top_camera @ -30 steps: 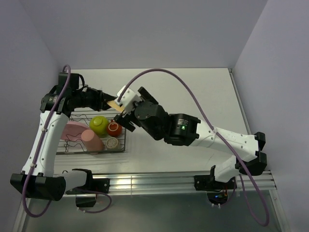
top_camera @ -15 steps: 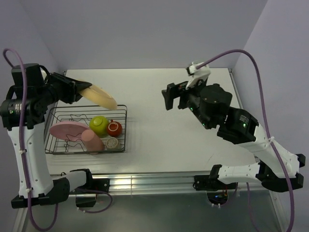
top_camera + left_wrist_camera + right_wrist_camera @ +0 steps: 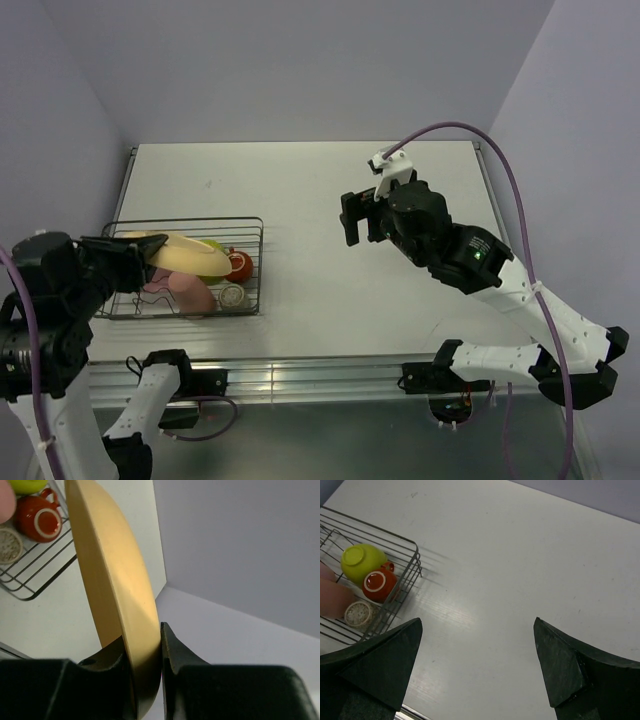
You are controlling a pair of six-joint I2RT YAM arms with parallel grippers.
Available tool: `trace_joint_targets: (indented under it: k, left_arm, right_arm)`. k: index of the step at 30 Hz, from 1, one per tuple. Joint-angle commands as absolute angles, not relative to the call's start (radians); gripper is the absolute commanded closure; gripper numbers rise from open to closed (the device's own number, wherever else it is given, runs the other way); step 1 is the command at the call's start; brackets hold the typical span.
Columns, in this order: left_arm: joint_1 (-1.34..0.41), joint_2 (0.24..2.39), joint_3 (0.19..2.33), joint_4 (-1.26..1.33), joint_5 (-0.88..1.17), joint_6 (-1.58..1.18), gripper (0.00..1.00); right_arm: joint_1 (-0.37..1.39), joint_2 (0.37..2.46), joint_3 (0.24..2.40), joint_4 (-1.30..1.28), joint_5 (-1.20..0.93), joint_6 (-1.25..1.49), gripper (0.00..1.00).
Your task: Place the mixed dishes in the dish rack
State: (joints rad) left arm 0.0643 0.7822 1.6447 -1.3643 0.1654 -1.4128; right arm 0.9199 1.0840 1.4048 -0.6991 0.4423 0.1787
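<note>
the left hand (image 3: 142, 642) pinches the rim of the yellow-orange plate (image 3: 112, 575), jaws narrow on its edge. the plate juts out from the fingers, long axis running away from the hand. from above it overlaps the dish rack (image 3: 257, 264) and partly hides the lime-green bowl (image 3: 362, 560) — so the rack lies below and just ahead. the right hand (image 3: 356, 216) stands wide and empty, well apart across the bench (image 3: 300, 180) — the left arm is nearer.

A white table (image 3: 330, 190) stands between pale lilac walls (image 3: 300, 60), with an aluminium rail (image 3: 320, 377) along its near edge.
</note>
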Motion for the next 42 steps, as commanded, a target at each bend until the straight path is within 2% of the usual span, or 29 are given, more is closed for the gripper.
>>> trace_joint_targets:
  k: [1,8,18,26,33,42]
  left_arm:
    - [0.045,0.689,1.548,-1.378,0.065,-1.65,1.0]
    - [-0.034,0.535,1.375,-1.374,-0.104,-1.821,1.0]
    - [-0.273,0.531,1.318,-1.378,-0.38,-1.994,1.0]
    - [-0.33,0.523,1.319,-1.376,-0.541,-2.016,1.0]
    - [-0.356,0.581,1.347,-1.356,-0.555,-2.002,1.0]
    - [-0.357,0.804,1.56,-1.286,-0.479,-1.829,1.0]
  right_arm:
    - [0.907,1.037,1.388,-0.69,0.397,0.186,0.0]
    - [0.907,0.996,1.335,-0.687,0.37,0.192,0.0]
    - [0.922,0.954,1.282,-0.687,0.365,0.184,0.0]
    - [0.943,0.94,1.259,-0.678,0.362,0.184,0.0]
    - [0.951,0.919,1.238,-0.675,0.373,0.181,0.0]
    - [0.973,0.916,1.244,-0.672,0.397,0.167,0.0]
